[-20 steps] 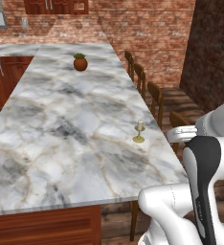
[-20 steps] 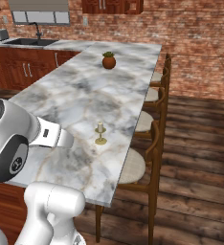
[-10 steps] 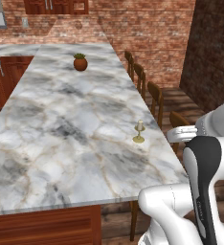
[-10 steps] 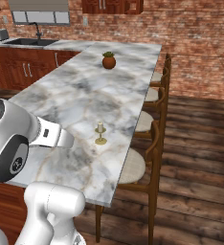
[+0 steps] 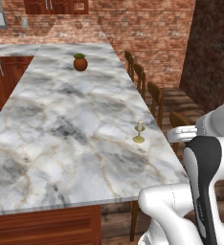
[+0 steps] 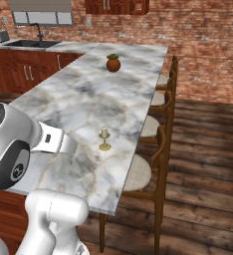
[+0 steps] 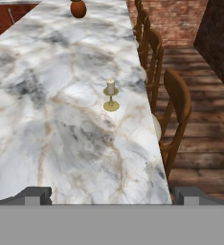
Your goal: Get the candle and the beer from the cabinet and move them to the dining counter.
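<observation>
The candle [image 5: 139, 132] [image 6: 104, 139] [image 7: 111, 98], cream-white on a brass stick, stands upright on the dining counter [image 5: 61, 124] [image 6: 83, 99] [image 7: 47, 95], close to the edge on the chair side. My gripper [image 7: 111, 196] is open and holds nothing. It hangs near the counter's near end, well short of the candle, with its two dark fingertips [image 7: 37, 194] spread wide. The cabinet [image 5: 56, 5] [image 6: 116, 6] hangs on the brick wall far behind the counter, its doors closed. The beer is out of view.
A brown plant pot [image 5: 80, 62] [image 6: 113, 63] [image 7: 78, 8] sits at the counter's far end. Wooden chairs [image 5: 154, 98] [image 6: 161, 149] [image 7: 176, 110] line its right side over a plank floor. A sink [image 6: 31, 44] and toaster [image 6: 0, 36] are on the back worktop.
</observation>
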Motion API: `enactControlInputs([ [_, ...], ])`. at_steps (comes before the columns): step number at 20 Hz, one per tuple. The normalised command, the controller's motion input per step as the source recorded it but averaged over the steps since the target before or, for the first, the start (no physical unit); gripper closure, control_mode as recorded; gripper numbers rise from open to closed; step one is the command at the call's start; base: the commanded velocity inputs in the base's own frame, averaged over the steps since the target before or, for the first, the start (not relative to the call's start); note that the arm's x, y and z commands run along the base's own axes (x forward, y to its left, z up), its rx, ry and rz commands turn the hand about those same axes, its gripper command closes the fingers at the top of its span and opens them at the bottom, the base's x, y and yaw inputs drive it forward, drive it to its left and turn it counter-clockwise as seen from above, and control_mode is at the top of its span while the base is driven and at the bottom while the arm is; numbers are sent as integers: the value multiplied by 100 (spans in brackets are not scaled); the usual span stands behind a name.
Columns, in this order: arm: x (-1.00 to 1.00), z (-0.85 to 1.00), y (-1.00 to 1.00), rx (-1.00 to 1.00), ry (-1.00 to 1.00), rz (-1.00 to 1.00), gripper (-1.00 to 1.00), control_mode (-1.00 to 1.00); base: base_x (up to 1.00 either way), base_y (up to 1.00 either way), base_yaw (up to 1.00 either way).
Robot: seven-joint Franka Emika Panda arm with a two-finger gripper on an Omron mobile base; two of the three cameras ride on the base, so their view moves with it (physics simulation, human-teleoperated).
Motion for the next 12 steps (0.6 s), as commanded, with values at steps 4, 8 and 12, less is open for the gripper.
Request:
enactControlInputs([
  [4, 0, 0, 0, 0, 0, 0, -100, 100, 0, 0, 0],
  [8, 0, 0, 0, 0, 0, 0, -100, 100, 0, 0, 0],
  [12, 0, 0, 0, 0, 0, 0, -100, 100, -1, 0, 0],
])
